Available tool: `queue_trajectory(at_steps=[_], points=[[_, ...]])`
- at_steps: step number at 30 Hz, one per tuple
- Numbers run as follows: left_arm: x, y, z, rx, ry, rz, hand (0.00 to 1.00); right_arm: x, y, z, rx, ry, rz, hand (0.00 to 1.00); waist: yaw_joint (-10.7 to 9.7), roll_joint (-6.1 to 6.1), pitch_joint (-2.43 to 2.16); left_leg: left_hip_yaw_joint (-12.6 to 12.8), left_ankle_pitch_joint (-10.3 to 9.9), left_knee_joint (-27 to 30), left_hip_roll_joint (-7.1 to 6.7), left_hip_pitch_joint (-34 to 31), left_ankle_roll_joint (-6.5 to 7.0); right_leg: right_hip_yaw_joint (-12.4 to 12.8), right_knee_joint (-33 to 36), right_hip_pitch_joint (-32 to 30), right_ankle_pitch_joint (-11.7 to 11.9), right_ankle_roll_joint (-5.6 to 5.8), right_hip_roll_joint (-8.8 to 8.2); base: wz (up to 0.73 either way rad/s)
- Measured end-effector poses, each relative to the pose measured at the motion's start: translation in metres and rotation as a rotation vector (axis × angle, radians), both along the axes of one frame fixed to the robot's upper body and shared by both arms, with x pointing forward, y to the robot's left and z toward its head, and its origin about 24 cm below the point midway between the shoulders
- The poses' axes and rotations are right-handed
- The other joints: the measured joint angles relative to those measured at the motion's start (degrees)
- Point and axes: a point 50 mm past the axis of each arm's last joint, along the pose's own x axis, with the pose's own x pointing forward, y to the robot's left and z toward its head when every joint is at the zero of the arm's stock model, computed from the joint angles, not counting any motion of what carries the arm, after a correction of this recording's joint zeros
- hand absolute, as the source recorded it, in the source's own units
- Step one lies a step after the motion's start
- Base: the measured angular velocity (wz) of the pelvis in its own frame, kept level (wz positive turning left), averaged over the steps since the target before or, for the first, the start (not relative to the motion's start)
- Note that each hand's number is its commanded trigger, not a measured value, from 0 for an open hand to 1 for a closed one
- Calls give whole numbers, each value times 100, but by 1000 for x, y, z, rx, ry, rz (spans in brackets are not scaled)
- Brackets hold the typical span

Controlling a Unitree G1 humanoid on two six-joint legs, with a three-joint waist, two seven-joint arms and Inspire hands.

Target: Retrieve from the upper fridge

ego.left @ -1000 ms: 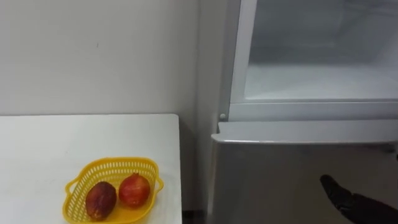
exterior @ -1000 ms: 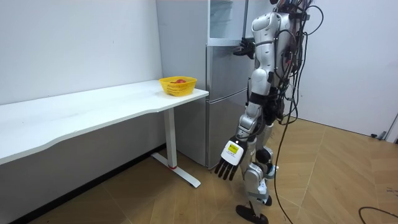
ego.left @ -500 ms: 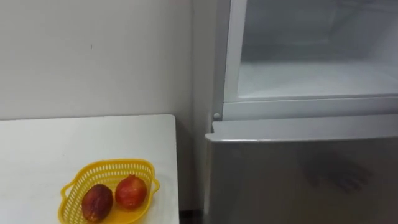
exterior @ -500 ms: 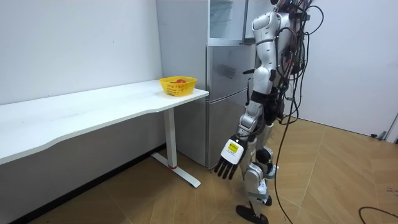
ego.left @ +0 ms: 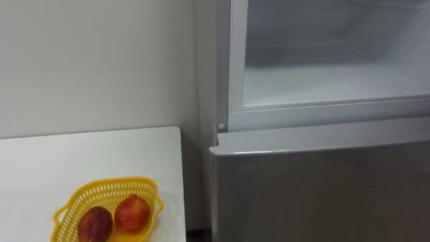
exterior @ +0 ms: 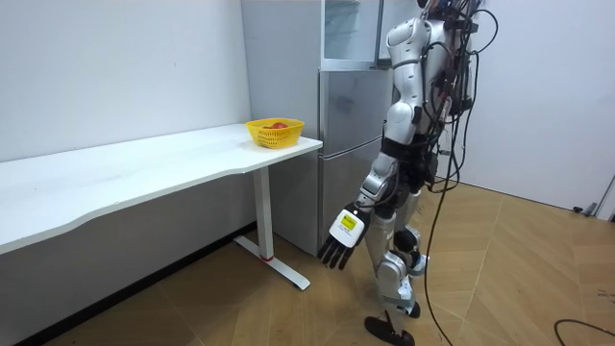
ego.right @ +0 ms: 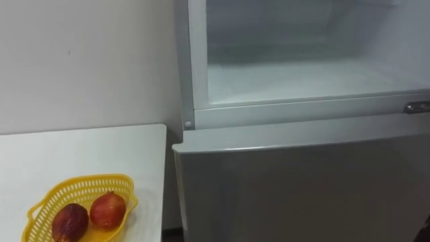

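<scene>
Two red fruits [ego.left: 114,216] are seen in yellow mesh basket [ego.left: 107,185] on white table [ego.left: 87,151]; open upper fridge compartment [ego.left: 322,81] looks bare. Left hand [exterior: 338,240] is hung low, slack, empty. Edge-set basket could be knocked off.

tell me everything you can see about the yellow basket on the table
The yellow basket looks like plastic, with slotted lattice walls, a flared rim and a small loop handle at each end. It sits upright on the white table, near the corner beside the fridge but apart from it. Two reddish round fruits lie inside, side by side. The eye views' lower border cuts off its near edge. Nothing else touches it.
</scene>
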Motion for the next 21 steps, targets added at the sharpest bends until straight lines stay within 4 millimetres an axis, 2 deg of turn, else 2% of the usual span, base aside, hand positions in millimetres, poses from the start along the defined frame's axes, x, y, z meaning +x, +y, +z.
queue_trajectory(at_steps=[1, 5, 10, 14, 17, 21], points=[[1, 1, 0, 3, -6, -6, 0, -4, -6, 6, -20, -10, -39, 0, -10, -29, -13, -24, 0, 0, -3, -7, 0, 0, -4, -6, -3, 1, -1, 4], [5, 6, 3, 19, -37, 21, 0, -14, -26, 32, -131, -37, -166, 0, -29, -91, -12, -31, 1, 1, -22, -31, 3, -25, 90, -30, -10, 7, -25, -1], [5, 12, 5, 25, -53, 34, 0, -20, -34, 63, -274, -85, -242, 0, -20, -182, 1, -3, 2, 1, -35, -8, 4, -18, 86, -10, -38, 16, -10, -1], [-2, 11, 3, 22, -17, 28, 0, -12, -28, 91, -449, -123, -231, 0, -8, -193, 7, 14, 1, -15, -36, 12, 4, 30, 71, -49, -40, 19, 6, -3], [-7, 10, 2, 18, 6, 31, 0, -7, -21, 104, -560, -133, -217, 0, 22, -158, 24, 21, 1, -20, -30, 21, 4, 87, 84, -46, -39, 18, 26, -1], [-15, 8, -1, 9, 50, 34, 0, 0, -10, 114, -647, -146, -180, 0, 23, -148, 17, 6, 1, -17, -29, 23, 4, 76, 94, -66, -39, 18, 23, 0]])
